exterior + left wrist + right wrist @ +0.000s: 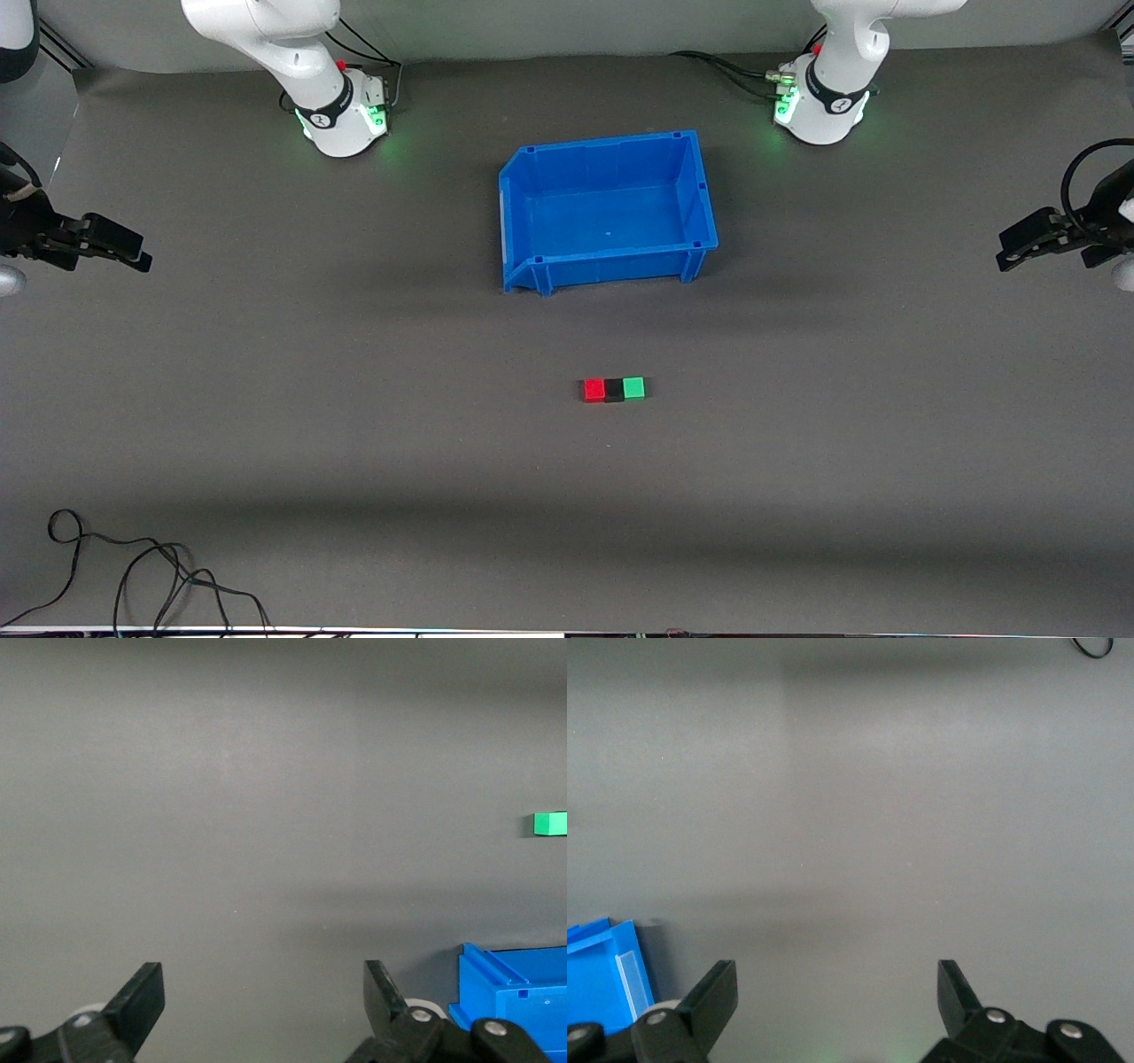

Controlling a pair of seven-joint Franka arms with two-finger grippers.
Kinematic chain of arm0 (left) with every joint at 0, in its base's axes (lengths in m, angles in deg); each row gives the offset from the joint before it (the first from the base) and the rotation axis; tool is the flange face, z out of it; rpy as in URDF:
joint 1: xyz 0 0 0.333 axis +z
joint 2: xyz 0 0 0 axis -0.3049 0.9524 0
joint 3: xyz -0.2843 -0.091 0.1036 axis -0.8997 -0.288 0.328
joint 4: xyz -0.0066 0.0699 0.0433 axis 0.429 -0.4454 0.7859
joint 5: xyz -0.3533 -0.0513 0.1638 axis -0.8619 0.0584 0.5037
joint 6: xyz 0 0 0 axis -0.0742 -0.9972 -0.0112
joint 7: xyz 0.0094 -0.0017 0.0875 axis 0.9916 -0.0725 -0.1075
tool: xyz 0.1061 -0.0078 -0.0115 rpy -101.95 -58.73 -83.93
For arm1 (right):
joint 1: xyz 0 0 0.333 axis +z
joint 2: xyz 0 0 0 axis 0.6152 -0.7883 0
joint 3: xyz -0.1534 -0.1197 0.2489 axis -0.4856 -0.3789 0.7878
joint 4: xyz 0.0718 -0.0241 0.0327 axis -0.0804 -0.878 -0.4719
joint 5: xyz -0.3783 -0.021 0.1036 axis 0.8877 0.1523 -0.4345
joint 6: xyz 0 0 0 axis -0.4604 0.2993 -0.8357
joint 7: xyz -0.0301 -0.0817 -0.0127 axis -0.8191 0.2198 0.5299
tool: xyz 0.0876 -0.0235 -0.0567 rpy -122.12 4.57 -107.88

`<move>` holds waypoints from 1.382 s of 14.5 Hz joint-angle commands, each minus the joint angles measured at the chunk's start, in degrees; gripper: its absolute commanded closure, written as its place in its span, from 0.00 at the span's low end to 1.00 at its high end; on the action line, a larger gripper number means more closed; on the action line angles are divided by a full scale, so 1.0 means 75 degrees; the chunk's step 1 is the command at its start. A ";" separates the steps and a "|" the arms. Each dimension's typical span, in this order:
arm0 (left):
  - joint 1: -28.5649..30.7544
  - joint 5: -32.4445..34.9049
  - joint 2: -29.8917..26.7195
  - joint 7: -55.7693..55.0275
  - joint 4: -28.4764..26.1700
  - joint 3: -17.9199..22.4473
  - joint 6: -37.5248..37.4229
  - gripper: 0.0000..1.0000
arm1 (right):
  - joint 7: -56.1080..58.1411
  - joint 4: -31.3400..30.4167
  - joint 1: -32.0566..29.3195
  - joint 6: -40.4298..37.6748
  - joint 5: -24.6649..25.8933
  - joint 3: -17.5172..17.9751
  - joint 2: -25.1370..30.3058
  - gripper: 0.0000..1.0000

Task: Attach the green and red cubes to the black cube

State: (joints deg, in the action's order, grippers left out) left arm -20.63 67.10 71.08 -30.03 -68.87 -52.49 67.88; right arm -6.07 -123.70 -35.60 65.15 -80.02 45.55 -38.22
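The red cube [594,390], the black cube [614,390] and the green cube [633,387] sit in one row on the grey mat, touching, black in the middle, nearer to the front camera than the blue bin [532,182]. The green cube also shows in the left wrist view [551,822]. My left gripper [1010,251] is open and empty, held up at the left arm's end of the table. My right gripper [133,251] is open and empty, held up at the right arm's end. Both are well apart from the cubes. Both arms are moving slowly.
The blue bin stands empty in the middle of the table between the arm bases; a corner of it shows in the left wrist view [509,992] and in the right wrist view [598,979]. Black cables [133,576] lie at the mat's front corner.
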 commanded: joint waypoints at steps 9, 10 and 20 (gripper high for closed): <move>-0.0038 0.0162 0.0228 0.0288 0.0383 -0.0014 -0.0435 0.00 | 0.0048 0.0023 0.0001 -0.0168 -0.0188 -0.0015 0.0133 0.00; -0.0038 0.0162 0.0239 0.0265 0.0371 -0.0014 -0.0448 0.00 | 0.0048 0.0023 -0.0010 -0.0168 -0.0479 -0.0039 0.0133 0.00; -0.0049 0.0209 0.0274 0.0124 0.0383 -0.0002 -0.0472 0.00 | 0.0072 0.0070 0.0001 -0.0168 -0.0494 -0.0039 0.0109 0.00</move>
State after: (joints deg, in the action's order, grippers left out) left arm -20.68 67.66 72.52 -29.04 -67.43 -52.67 65.66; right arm -6.07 -123.60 -35.58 64.90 -82.98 45.32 -37.91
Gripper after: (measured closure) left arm 0.000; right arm 0.000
